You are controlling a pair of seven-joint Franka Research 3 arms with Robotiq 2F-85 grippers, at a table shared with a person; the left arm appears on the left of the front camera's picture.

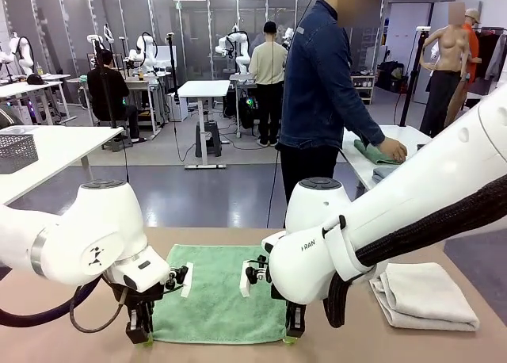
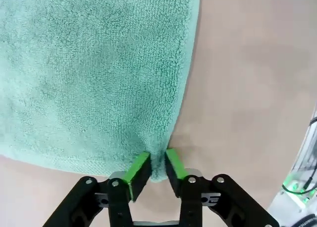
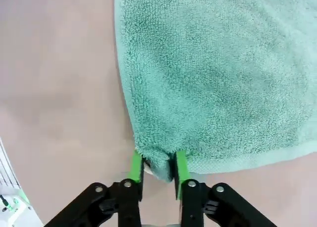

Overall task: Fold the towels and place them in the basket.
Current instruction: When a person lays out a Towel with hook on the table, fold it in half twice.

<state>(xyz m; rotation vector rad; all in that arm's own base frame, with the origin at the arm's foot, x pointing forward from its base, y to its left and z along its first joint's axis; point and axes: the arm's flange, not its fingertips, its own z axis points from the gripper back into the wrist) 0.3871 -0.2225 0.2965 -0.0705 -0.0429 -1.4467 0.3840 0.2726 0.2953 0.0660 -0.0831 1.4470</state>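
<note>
On the tan tabletop [image 1: 380, 343] directly in front of the robot, a mint green rectangular terry towel [image 1: 218, 296] lies spread flat and unfolded, and both arms are lowered onto its near edge. The left gripper [image 1: 140, 335] stands at the near left corner, pointing down at the table. In the left wrist view, its green pads [image 2: 138, 170] are drawn close together with the corner of the towel pinched between them, and a small ridge of fabric is bunched up in the narrow gap. The right gripper [image 1: 293, 335] stands at the near right corner in the same downward attitude. In the right wrist view, its green pads [image 3: 181, 167] are likewise clamped on that corner, with a fold of terry squeezed between them. The rest of the towel lies flat on the surface away from both grips. A pale off-white terry towel [image 1: 424, 296] rests folded on the same tabletop, to the right of the right arm and well apart from the green one. Beyond the far edge, a person in a dark blue shirt [image 1: 321, 85] stands turned toward a neighbouring white table, one hand [image 1: 392, 149] resting on a green cloth [image 1: 366, 150] there.
</note>
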